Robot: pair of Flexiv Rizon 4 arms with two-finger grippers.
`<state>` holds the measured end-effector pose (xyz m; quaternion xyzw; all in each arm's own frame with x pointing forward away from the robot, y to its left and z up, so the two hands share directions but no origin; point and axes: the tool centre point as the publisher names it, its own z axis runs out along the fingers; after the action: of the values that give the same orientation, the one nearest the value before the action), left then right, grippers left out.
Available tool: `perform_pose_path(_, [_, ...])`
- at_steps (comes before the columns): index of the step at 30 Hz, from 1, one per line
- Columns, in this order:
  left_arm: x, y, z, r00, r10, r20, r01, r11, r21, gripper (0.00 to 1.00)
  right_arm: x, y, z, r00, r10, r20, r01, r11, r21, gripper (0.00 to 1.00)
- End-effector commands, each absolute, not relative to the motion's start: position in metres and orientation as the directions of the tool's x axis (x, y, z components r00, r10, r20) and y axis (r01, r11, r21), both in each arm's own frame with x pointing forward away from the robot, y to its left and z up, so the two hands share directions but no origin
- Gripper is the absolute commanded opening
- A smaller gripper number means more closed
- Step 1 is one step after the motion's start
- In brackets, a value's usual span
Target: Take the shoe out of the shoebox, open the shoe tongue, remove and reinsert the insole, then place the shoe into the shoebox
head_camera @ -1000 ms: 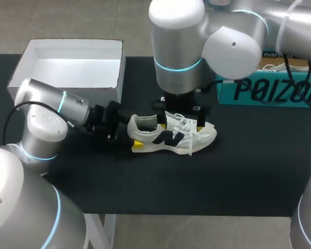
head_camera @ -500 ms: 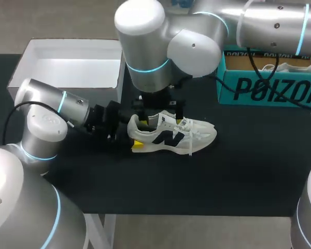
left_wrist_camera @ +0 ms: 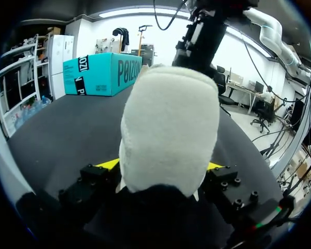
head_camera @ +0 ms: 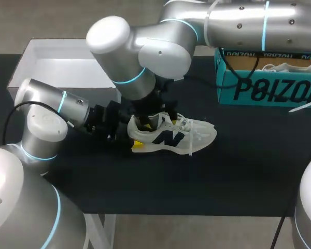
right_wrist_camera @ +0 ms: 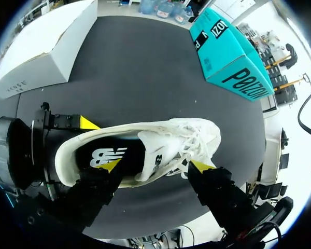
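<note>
**A:** Where does the shoe (head_camera: 171,136) lie?

**B:** It sits on its sole on the black table (head_camera: 238,176), outside any box. The teal shoebox (head_camera: 269,88) stands well apart from the shoe, out past its toe. A white open box (head_camera: 20,67) stands off past the shoe's heel.

**A:** And the robot's left gripper (left_wrist_camera: 161,165)?

**B:** It is at the shoe's heel. In the left wrist view the padded heel fills the space between the two yellow tips, one tip against each side. So the robot is pinching the shoe by the heel.

**A:** What about the right gripper (right_wrist_camera: 155,166)?

**B:** It hangs over the shoe's mouth, with its arm coming down from above the shoe. Its fingers are spread wide. One yellow tip is inside the shoe's opening, over the dark insole (right_wrist_camera: 106,154). The other is outside the shoe, just beside its flank, level with the laces (right_wrist_camera: 197,137).

**A:** What lies between the two tips?

**B:** The tongue (right_wrist_camera: 155,148) and the shoe's side wall. The fingers are not closed on them. Whether the inner tip touches the insole cannot be told.
</note>
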<state>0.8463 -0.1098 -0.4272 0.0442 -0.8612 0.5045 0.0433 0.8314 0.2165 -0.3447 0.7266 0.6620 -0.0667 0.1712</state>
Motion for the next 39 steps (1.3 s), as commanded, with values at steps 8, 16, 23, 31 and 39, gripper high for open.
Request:
perform_pose_path(8, [0.846,-0.11,-0.429,-0.992,-0.032,0.119,-0.119,0.487,-0.865,0.0,0.841,0.192,-0.343,0.148,0.92,-0.362,0.982,-0.095,0.161,0.47])
perform_pose_path(16, [0.846,-0.11,-0.429,-0.992,-0.032,0.119,-0.119,0.487,-0.865,0.0,0.846,0.171,-0.337,0.174,0.917,-0.359,0.98,-0.125,0.154,0.0])
perform_pose_path(23, [0.846,-0.11,-0.429,-0.992,-0.032,0.119,-0.119,0.487,-0.865,0.0,0.859,0.15,-0.324,0.188,0.92,-0.344,0.977,-0.138,0.163,0.0])
perform_pose_path(31, [0.846,-0.11,-0.429,-0.992,-0.032,0.119,-0.119,0.487,-0.865,0.0,0.873,0.11,-0.33,0.232,0.903,-0.362,0.969,-0.184,0.162,0.0])
perform_pose_path(39, [0.846,-0.11,-0.429,-0.992,-0.032,0.119,-0.119,0.487,-0.865,0.0,0.874,0.086,-0.352,0.259,0.895,-0.365,0.965,-0.224,0.135,0.0])
